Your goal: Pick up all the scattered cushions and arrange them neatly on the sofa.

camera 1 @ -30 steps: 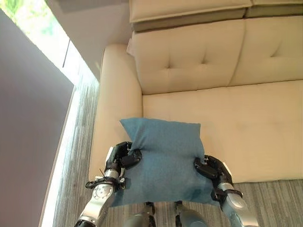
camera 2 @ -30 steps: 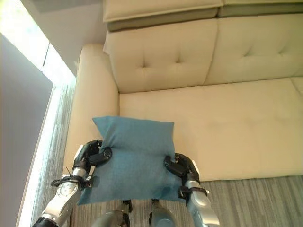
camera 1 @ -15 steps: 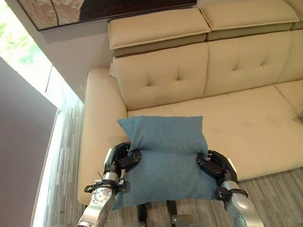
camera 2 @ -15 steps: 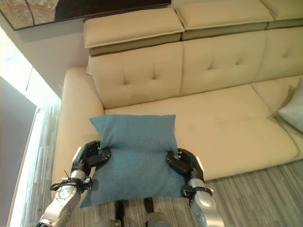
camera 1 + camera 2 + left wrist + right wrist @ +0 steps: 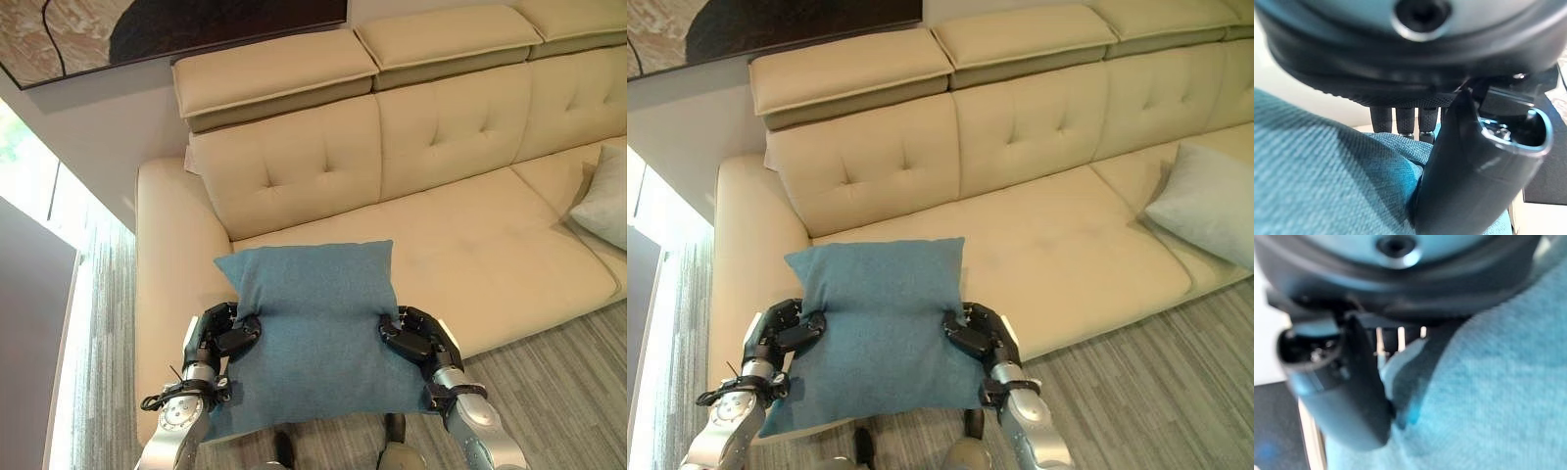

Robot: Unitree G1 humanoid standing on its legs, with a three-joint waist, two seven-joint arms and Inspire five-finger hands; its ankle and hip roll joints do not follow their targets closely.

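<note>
Both hands pinch blue cushion (image 5: pixel 313 323) (seemingly firmly).

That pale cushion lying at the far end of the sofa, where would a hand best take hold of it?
The pale cushion lies on the sofa seat, at the right. Probably best taken by its two side edges, from the front, as both hands now pinch the blue cushion.

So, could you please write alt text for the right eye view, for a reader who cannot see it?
Both robot hands, left hand and right hand, grip the side edges of a blue cushion in front of a beige sofa. A pale grey cushion lies on the seat at the right.
</note>
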